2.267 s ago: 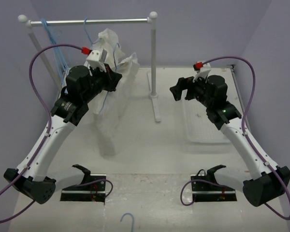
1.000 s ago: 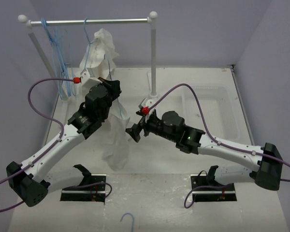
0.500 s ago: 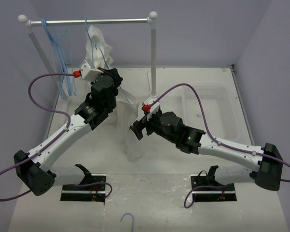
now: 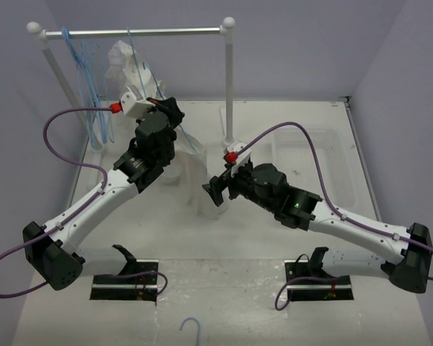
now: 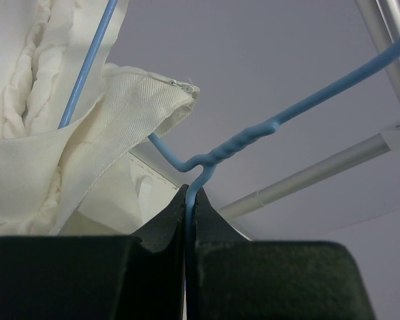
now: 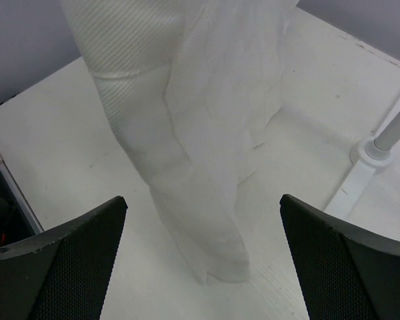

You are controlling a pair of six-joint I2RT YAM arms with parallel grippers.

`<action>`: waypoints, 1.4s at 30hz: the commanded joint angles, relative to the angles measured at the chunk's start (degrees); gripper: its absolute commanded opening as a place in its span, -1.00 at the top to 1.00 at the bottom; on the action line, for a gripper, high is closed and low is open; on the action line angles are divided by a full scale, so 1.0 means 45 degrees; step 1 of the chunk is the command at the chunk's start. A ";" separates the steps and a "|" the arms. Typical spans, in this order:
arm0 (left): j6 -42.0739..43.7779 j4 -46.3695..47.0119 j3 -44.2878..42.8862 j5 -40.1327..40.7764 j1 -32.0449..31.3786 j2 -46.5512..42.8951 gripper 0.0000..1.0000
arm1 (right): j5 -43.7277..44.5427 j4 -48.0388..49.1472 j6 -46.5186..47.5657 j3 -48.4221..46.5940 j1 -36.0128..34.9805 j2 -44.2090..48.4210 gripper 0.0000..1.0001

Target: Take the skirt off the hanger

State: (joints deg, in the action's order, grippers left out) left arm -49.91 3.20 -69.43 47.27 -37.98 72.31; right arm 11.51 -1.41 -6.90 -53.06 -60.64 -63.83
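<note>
The white skirt hangs from the light-blue wire hanger and its lower end rests on the table. My left gripper is shut on the hanger's wire just below its twisted neck, seen close in the left wrist view. The skirt's waistband is bunched to the left of the jaws. My right gripper is open and empty, level with the skirt's lower part. In the right wrist view the skirt hangs between the spread fingers of my right gripper, touching neither.
A clothes rail on a white post spans the back. Several blue hangers hang at its left end, beside bunched white fabric. A clear tray lies right. A loose blue hook lies at the front edge.
My left gripper has turned the hanger almost in place, dragging the skirt's lower end back and right. My right arm has swung in from the right to the skirt.
</note>
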 commanded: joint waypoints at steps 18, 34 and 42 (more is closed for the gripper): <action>0.1033 0.1301 -0.1269 0.0844 0.0157 0.0024 1.00 | -0.2110 0.3516 -0.2336 0.3171 0.2518 -0.1713 1.00; 0.4918 -0.3675 -0.2247 -0.9641 0.0627 -0.0795 1.00 | -0.0917 0.2814 -0.2471 0.1228 0.2910 -0.1654 1.00; 0.5076 -0.6882 -0.0864 -0.9175 0.0627 -0.2513 1.00 | -0.0936 0.1935 -0.1925 -0.0182 0.2948 -0.1226 1.00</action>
State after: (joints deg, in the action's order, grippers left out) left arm -29.41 -22.09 -75.50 7.94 -35.62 64.53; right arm 5.67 9.39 -16.29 -51.64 -47.55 -71.29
